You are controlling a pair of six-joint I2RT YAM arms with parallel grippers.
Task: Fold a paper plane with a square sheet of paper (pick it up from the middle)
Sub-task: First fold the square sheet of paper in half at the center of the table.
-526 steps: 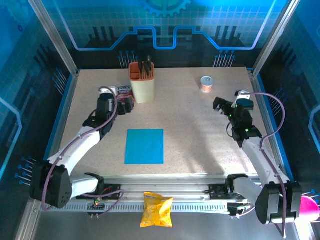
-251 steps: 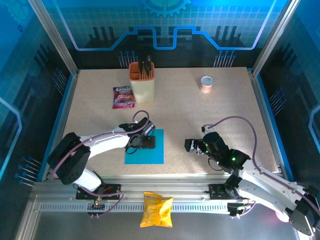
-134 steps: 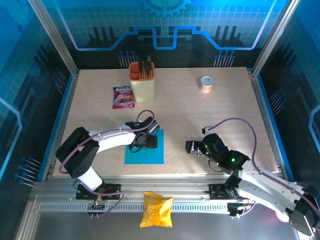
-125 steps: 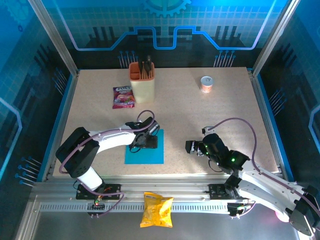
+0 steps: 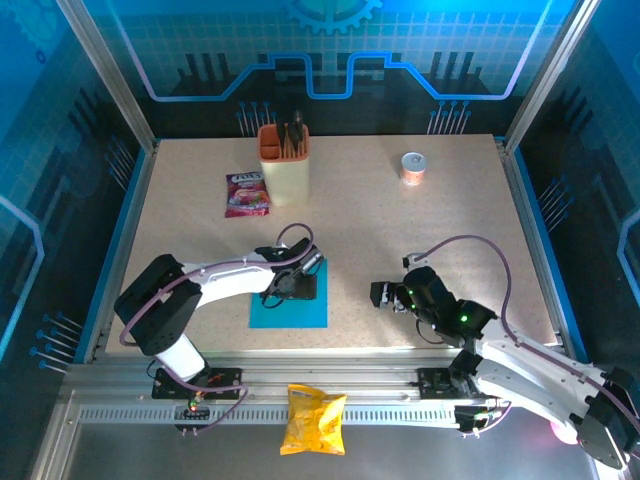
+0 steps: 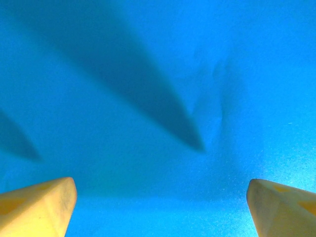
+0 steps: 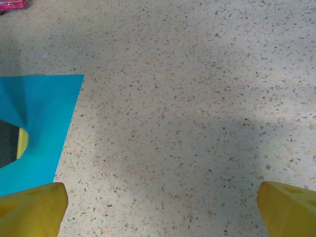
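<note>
Square sheet of paper (image 5: pixel 290 312) (image 6: pixel 158 98) (image 7: pixel 42 111): lies on the table, near its front edge and left of centre, bright cyan-blue and unfolded; lies flat beside the left pincer in the right wrist view.
Left pincer (image 5: pixel 298 285) (image 6: pixel 158 212): sits low on the upper middle of the sheet, yellow fingers (image 6: pixel 37 205) spread wide apart with only blue paper between them; clamps nothing.
Right pincer (image 5: pixel 381 293) (image 7: pixel 160 210): hovers low over bare table just right of the sheet, pointing towards it, fingers (image 7: pixel 289 210) fully apart, gripping nothing.
Table (image 5: pixel 430 230): speckled beige, walled by blue-lit panels.
Holder (image 5: pixel 284 172): stands upright near the back edge, orange top and cream body, dark tools inside.
Snack packet (image 5: pixel 247 194): lies flat just left of the holder, pink-purple, well apart from the sheet.
Small tin (image 5: pixel 413 167): stands at the back right, alone.
Crisp bag (image 5: pixel 313 418): rests on the metal rail in front of the table, yellow, between the two arm bases.
</note>
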